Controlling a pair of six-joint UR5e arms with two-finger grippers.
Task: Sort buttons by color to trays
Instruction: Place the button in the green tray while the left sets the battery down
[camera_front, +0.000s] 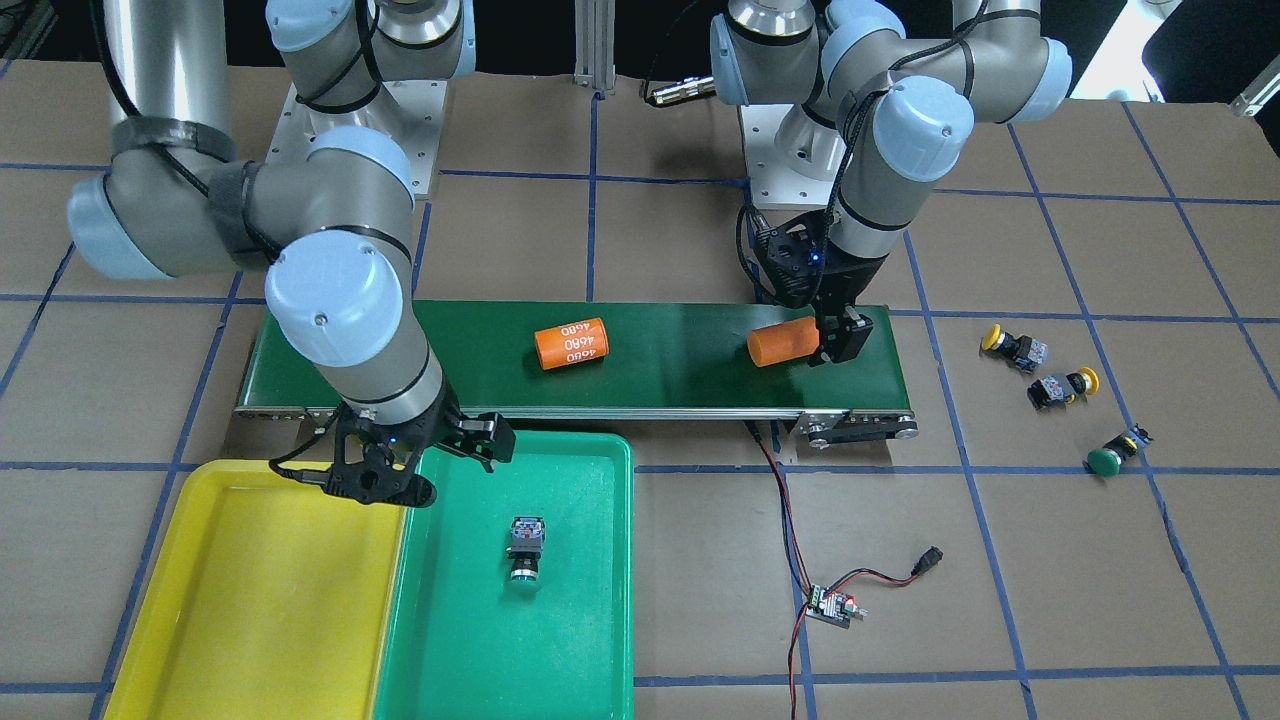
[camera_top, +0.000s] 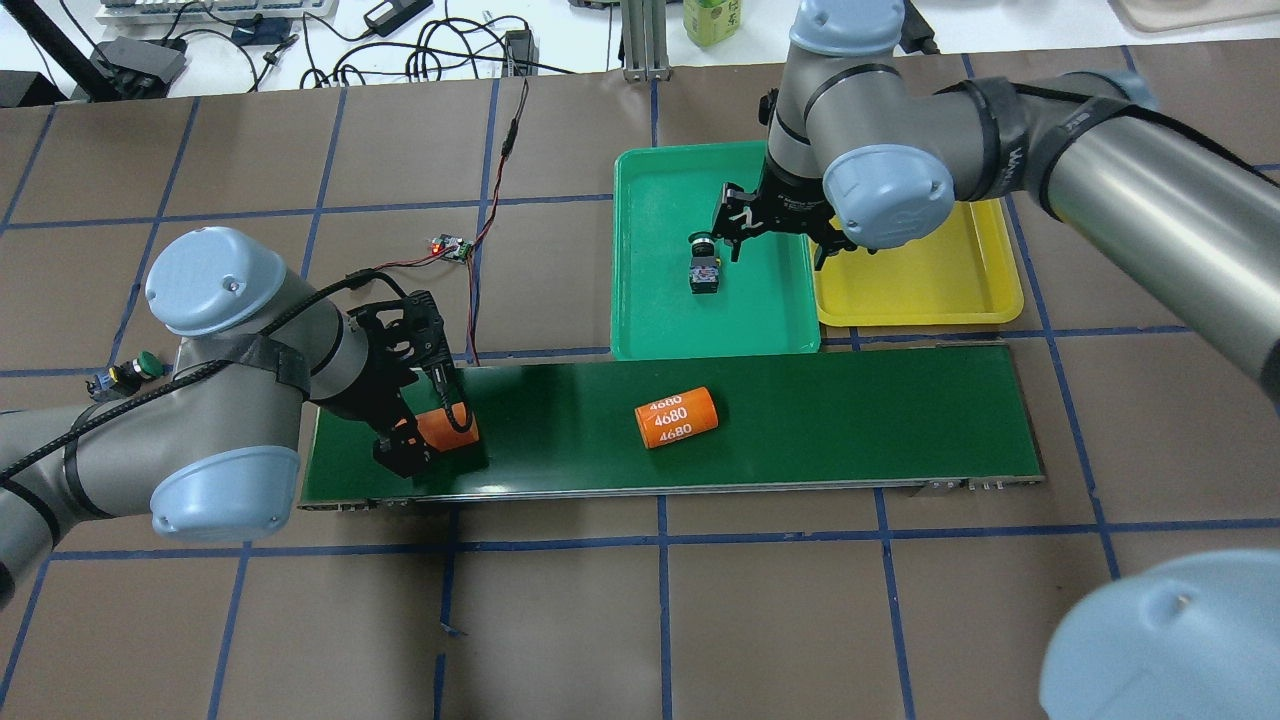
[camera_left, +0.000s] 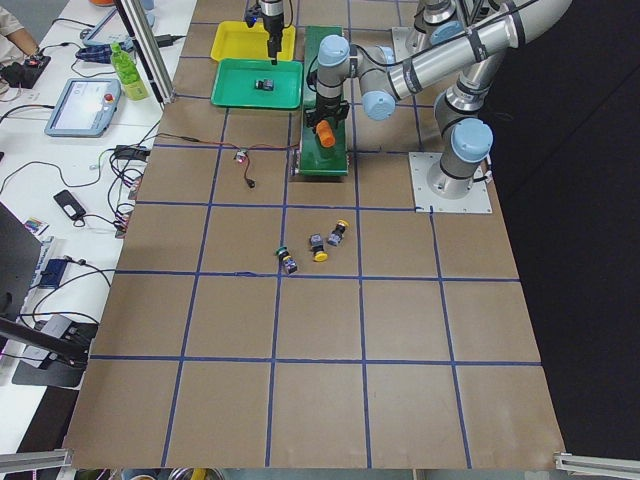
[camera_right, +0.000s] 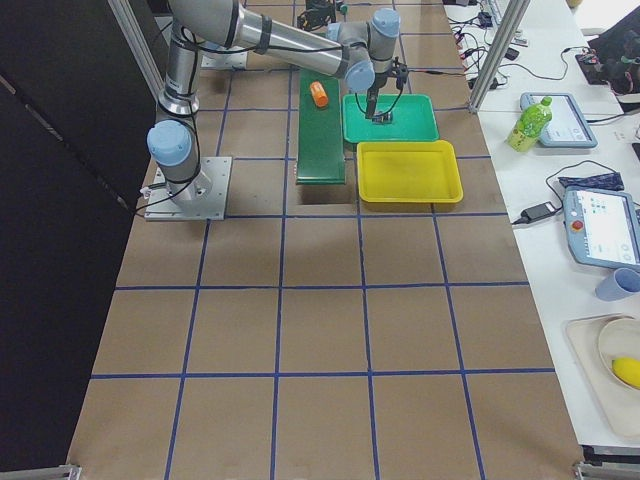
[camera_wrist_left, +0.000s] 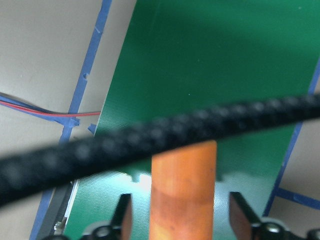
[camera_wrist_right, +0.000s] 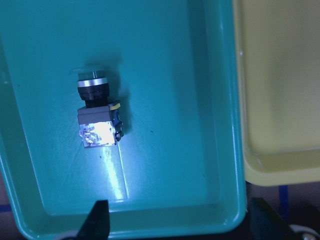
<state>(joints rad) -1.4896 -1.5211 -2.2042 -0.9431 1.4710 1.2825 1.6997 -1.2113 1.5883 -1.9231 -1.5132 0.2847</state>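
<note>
A: Seen from across the table, where do the unsorted buttons lie?

B: Three lie on their sides on the table (camera_front: 1100, 250), past the end of the conveyor belt (camera_front: 680, 375) on the robot's left: a yellow button (camera_front: 1012, 347), a second yellow button (camera_front: 1062, 388) and a loose green button (camera_front: 1117, 453). The left gripper (camera_front: 835, 335) is the nearer one, but it sits low over the belt, straddling an orange cylinder (camera_front: 785, 342).

A: And from overhead?

B: The right gripper (camera_top: 778, 240) hovers over the seam between the green tray (camera_top: 650, 320) and the yellow tray (camera_top: 920, 290), spread and empty. The sorted green button (camera_top: 705, 265) lies in the green tray just beside it, with its cap pointing away from the robot.

A: The side views?

B: From the left end, the three loose ones cluster well apart from both trays. From the right end I cannot make them out; probably the arms hide them.

A: The wrist cameras?

B: On the left wrist, both fingers (camera_wrist_left: 122, 217) stand clear of the cylinder with a gap on each side, so nothing is clamped. On the right wrist, the fingertips (camera_wrist_right: 98, 220) are wide apart, and the sorted button's long axis crosses the line between them.
</note>
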